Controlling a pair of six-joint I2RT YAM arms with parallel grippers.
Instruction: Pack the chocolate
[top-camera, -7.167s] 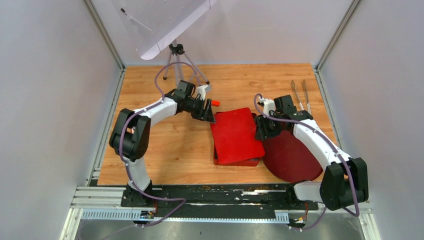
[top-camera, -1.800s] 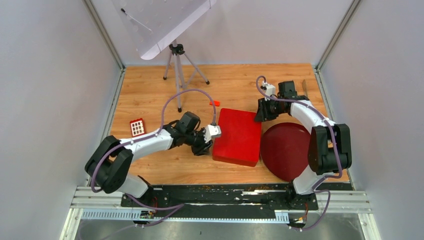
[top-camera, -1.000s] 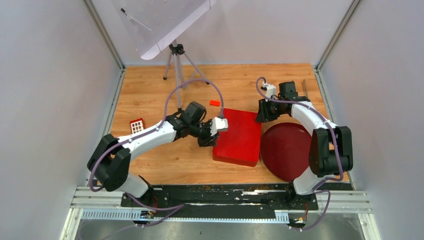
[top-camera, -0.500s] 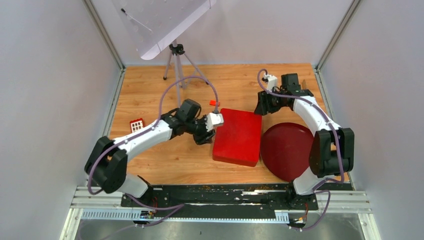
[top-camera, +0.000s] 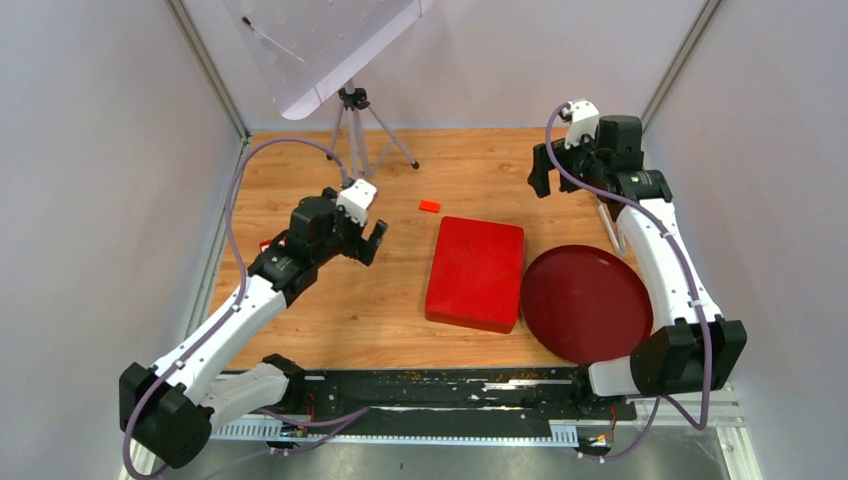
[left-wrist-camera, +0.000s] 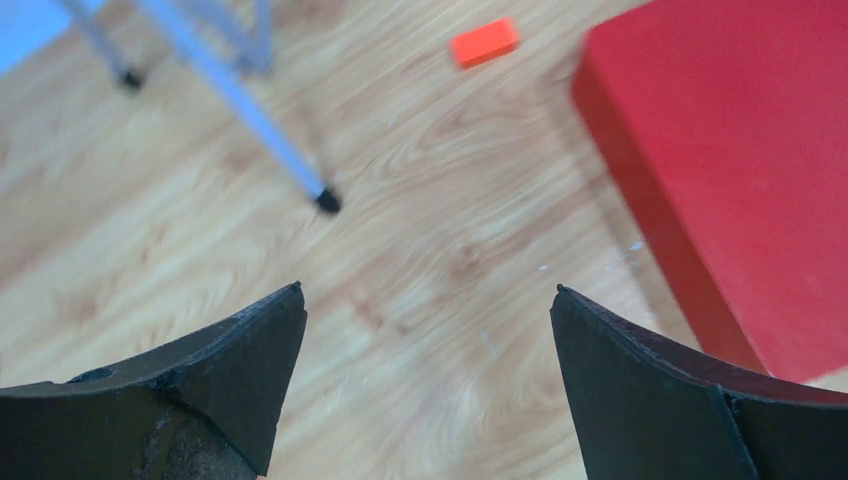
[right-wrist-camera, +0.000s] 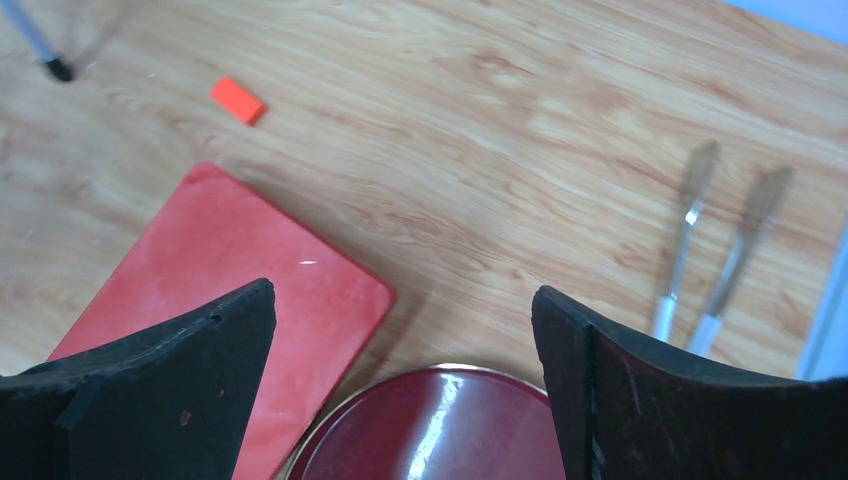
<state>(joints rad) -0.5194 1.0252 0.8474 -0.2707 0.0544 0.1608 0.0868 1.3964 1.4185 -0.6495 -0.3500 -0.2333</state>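
No chocolate shows in any view. A closed red box (top-camera: 475, 272) lies mid-table with its lid on, also seen as the red box (left-wrist-camera: 740, 170) and the red box (right-wrist-camera: 220, 270). My left gripper (top-camera: 365, 240) hangs open and empty to the left of the box; in its wrist view the left gripper (left-wrist-camera: 425, 300) has only bare wood between its jaws. My right gripper (top-camera: 556, 172) is raised above the far right of the table. In the right wrist view the right gripper (right-wrist-camera: 402, 295) is open and empty, above the box corner and the plate.
A dark red plate (top-camera: 585, 303) sits right of the box, its rim (right-wrist-camera: 440, 385) below my right jaws. A small orange-red block (top-camera: 429, 206) lies beyond the box. Metal tweezers (right-wrist-camera: 700, 250) lie at the far right. A tripod (top-camera: 352, 130) stands at the back left.
Both arms have pulled away from the red box's edges and risen, the left one leftward, the right one toward the far right corner. Both grippers have opened wide.
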